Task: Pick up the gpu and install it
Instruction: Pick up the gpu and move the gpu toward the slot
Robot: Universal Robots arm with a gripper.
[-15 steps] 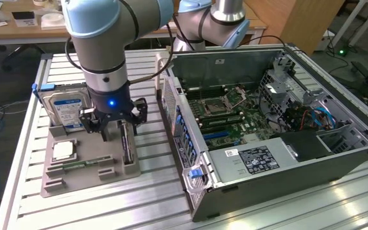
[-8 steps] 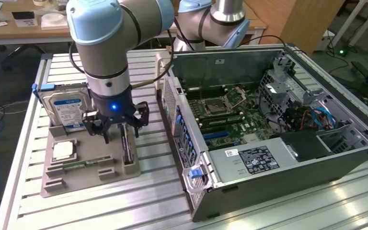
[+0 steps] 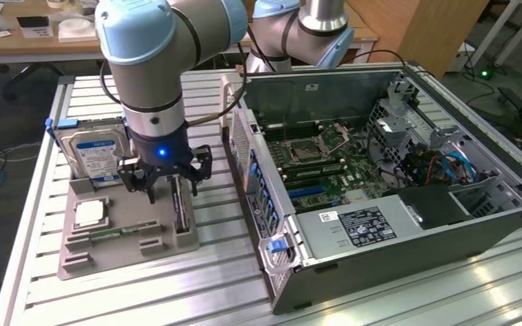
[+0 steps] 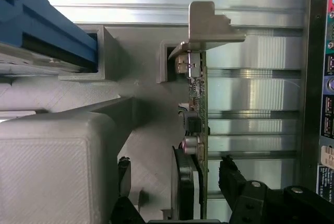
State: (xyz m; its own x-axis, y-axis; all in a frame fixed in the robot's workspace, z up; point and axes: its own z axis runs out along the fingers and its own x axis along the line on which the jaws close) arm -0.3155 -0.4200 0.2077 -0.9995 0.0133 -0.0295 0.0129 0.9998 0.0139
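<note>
The gpu stands on its edge in a slot of the grey holder tray, a thin dark card. My gripper hangs right over it, open, with one finger on each side of the card's middle. Seen from the wrist, the gpu runs edge-on, with its silver end bracket at the far end and a round black fan on one face. The black fingers straddle it with a gap on both sides, and my gripper touches nothing.
The open computer case lies at the exterior view's right, with its motherboard exposed. On the tray stand a hard drive with a blue label, a processor and a green memory stick. The table is ribbed aluminium.
</note>
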